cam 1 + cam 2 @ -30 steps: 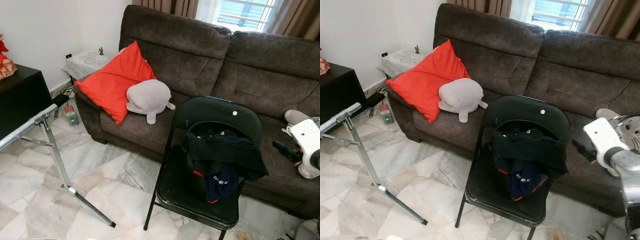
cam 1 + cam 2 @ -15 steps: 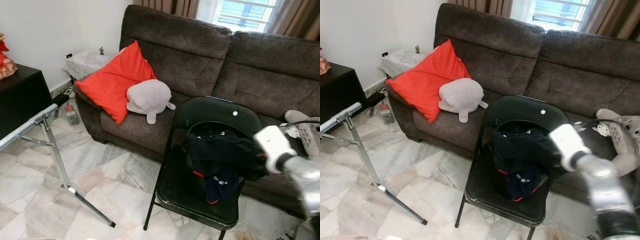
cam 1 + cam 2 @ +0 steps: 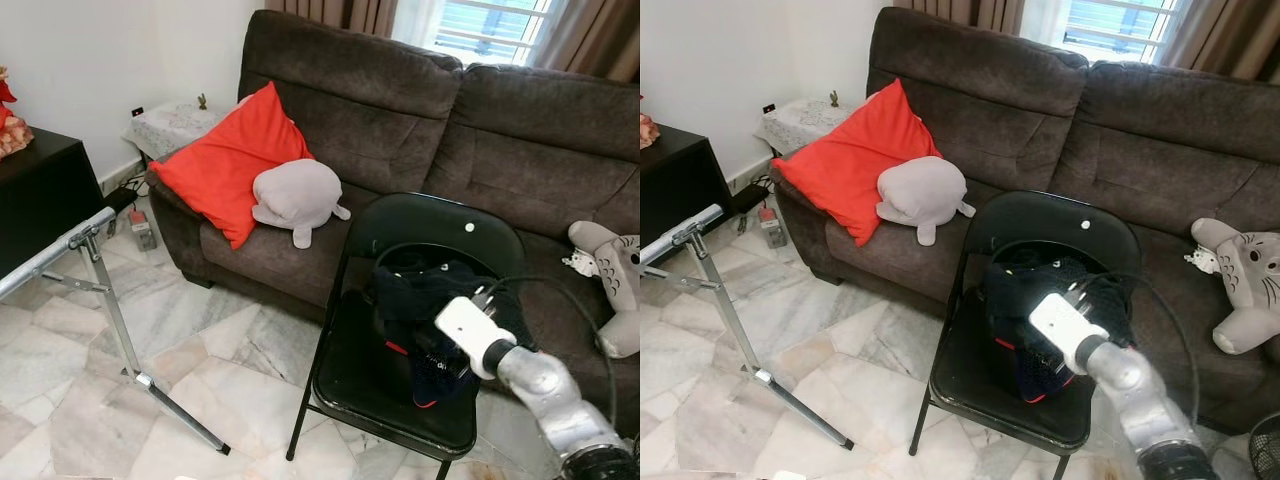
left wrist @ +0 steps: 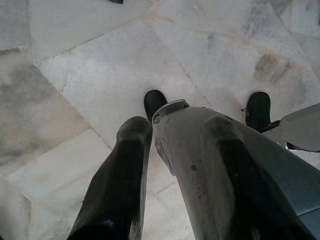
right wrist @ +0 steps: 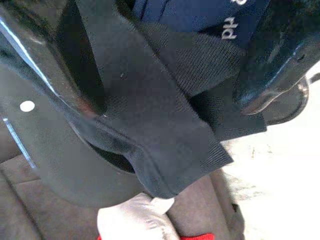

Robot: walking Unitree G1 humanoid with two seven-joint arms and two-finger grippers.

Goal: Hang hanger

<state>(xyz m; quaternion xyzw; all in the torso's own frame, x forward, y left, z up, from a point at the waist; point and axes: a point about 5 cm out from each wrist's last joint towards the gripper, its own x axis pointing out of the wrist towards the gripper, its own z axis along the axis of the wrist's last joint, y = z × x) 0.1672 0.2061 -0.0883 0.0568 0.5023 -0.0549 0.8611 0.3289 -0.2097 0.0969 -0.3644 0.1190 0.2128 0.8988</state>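
Plainly, the right tool (image 3: 432, 358) is down in the heap of dark clothes (image 3: 440, 290) on the black folding chair (image 3: 370, 395). Its 2 fingers stand apart with a fold of black knit cloth (image 5: 150, 125) between them, not yet clamped. The left tool (image 4: 135, 165) hangs idle over the marble floor. I cannot pick out the hanger for certain. A thin dark arc (image 3: 1015, 245) just beyond the tool, against the chair back, may be it, mostly buried under the clothes.

1. Closing here would likely catch only cloth. The knit fold lies between the fingers and no hanger bar shows there, so a lift could pull a garment free and leave the hanger behind
2. If the hanger does come up, the loose clothes may slide off it. They lie bunched rather than draped, and a navy piece with white lettering (image 5: 200, 15) sits beside the tool, ready to drop to the floor
3. The chair is light and folding. A pull toward the robot with cloth snagged on the chair back could drag or tip it
4. The arm's cable (image 3: 560, 300) loops close behind the tool, near the chair back, and might catch there as the arm draws away
5. The metal rail (image 3: 60, 245) on its stand is well off to the tool's left. Carrying a loaded hanger that far invites swinging, and the hook could miss the rail
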